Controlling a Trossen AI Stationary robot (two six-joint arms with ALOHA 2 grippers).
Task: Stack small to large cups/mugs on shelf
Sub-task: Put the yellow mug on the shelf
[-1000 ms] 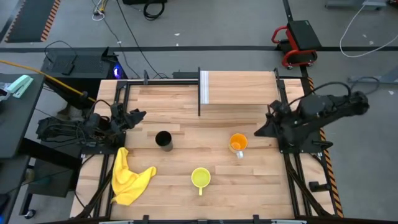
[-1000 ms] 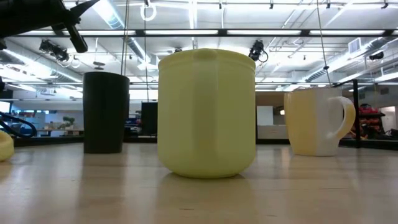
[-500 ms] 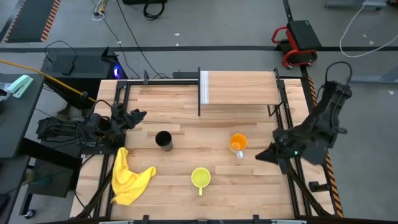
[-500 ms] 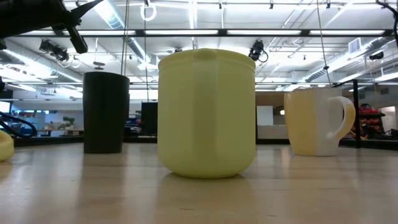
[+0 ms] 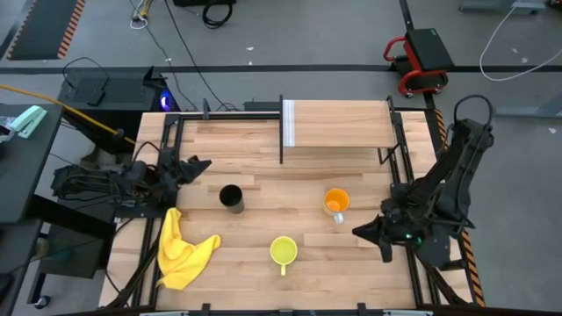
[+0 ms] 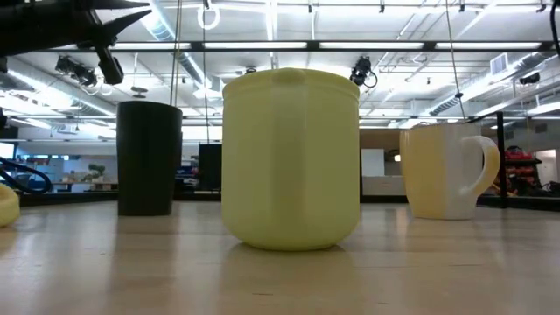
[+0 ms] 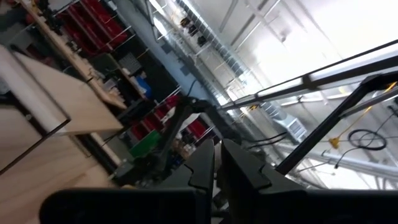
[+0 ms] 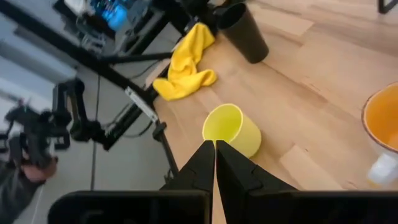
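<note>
Three cups stand upright on their bases on the tabletop: the black tumbler (image 5: 231,197) (image 6: 149,157), the orange mug (image 5: 336,202) (image 8: 382,118) with its pale handle toward the near edge, and the yellow-green mug (image 5: 283,251) (image 6: 290,162) (image 8: 231,129). The shelf (image 5: 342,123) lies at the far edge, with its white end panel (image 5: 288,123) upright. My right gripper (image 5: 356,232) (image 8: 215,144) is shut and hovers near the right edge, pointing left at the yellow-green mug. My left gripper (image 5: 200,164) (image 7: 216,155) is shut and hangs over the left edge, left of the tumbler.
A crumpled yellow cloth (image 5: 180,250) (image 8: 186,62) lies at the near left corner. Dark frame rails (image 5: 171,140) run along both table sides. Bare wood shows between the cups and the shelf.
My right arm has swung from beside the shelf's right end toward the table's near edge. Its gripper now sits nearer than the orange mug and points left. The cups have not moved.
</note>
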